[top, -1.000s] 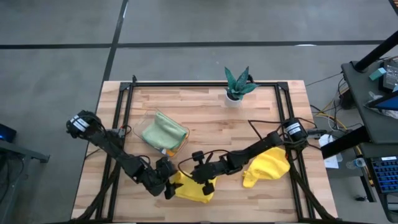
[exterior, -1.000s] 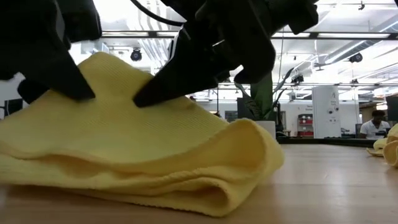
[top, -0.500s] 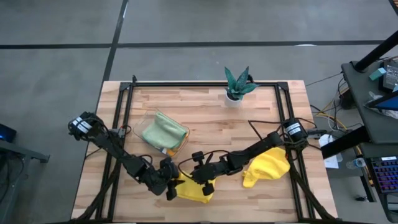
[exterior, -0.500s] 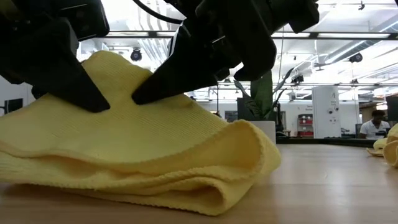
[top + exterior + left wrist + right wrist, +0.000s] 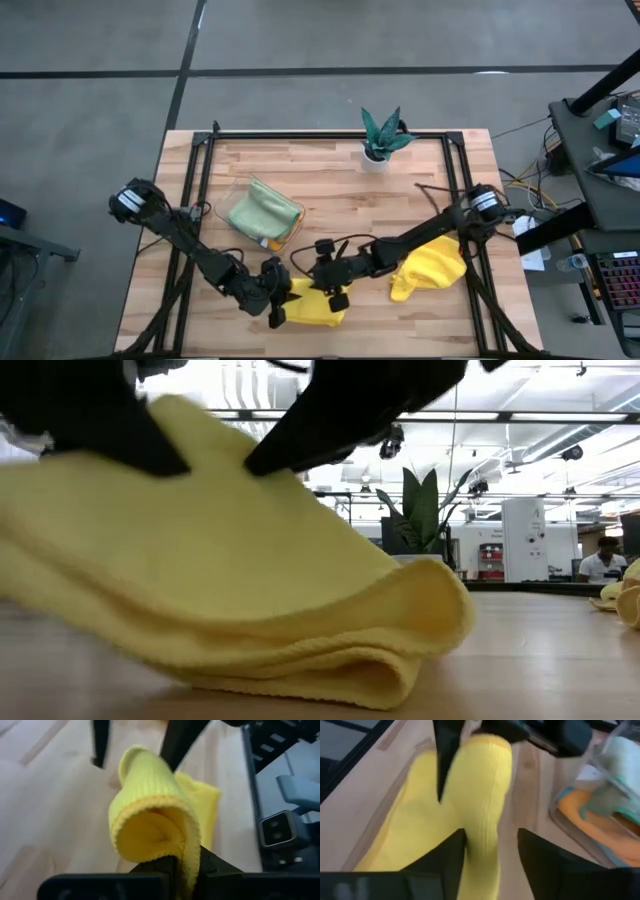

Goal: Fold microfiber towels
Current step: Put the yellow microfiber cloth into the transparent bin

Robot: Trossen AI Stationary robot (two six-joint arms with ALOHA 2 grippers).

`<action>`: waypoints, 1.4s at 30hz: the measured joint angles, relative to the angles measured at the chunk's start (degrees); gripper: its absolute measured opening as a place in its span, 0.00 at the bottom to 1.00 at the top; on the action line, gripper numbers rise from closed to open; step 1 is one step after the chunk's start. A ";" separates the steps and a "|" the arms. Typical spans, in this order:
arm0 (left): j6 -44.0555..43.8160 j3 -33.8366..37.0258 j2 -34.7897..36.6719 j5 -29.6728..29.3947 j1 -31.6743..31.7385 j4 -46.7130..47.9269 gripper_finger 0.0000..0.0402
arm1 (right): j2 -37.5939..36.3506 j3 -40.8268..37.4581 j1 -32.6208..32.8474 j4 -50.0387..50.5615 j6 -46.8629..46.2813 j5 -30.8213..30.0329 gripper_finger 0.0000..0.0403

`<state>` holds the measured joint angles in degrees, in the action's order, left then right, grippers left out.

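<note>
A folded yellow towel lies near the table's front edge, its left part raised. My left gripper is shut on it from the left. My right gripper is open; its fingers stand on either side of the towel's raised ridge. A second yellow towel lies crumpled to the right. A pale green towel lies in a clear tray over an orange one. My left gripper pinches a rolled-over fold of the yellow towel between its two fingers, several layers thick. It comes from the table's left, slanting down. That end is lifted; the towel's right part rests on the table. My right gripper stands astride the ridge; whether a finger touches it I cannot tell.
A small plant in a white pot stands at the far edge. A black frame rail runs round the tabletop. Bare wood shows between the tray and the plant and on the far right of the table.
My left gripper has moved toward the table's right onto the towel's left end. Both grippers have risen a little, and the towel's left part has lifted while its right fold stays on the table. My right gripper has hardly shifted sideways.
</note>
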<state>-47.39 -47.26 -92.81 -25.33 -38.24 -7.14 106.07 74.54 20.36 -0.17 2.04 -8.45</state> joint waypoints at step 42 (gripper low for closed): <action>18.09 -8.28 37.21 9.41 30.63 64.09 0.00 | -19.77 -0.44 -1.66 27.37 -3.48 -11.10 0.60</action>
<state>-29.30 -55.55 -55.59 -15.92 -7.61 56.95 86.30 74.10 18.70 27.20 -1.43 -19.55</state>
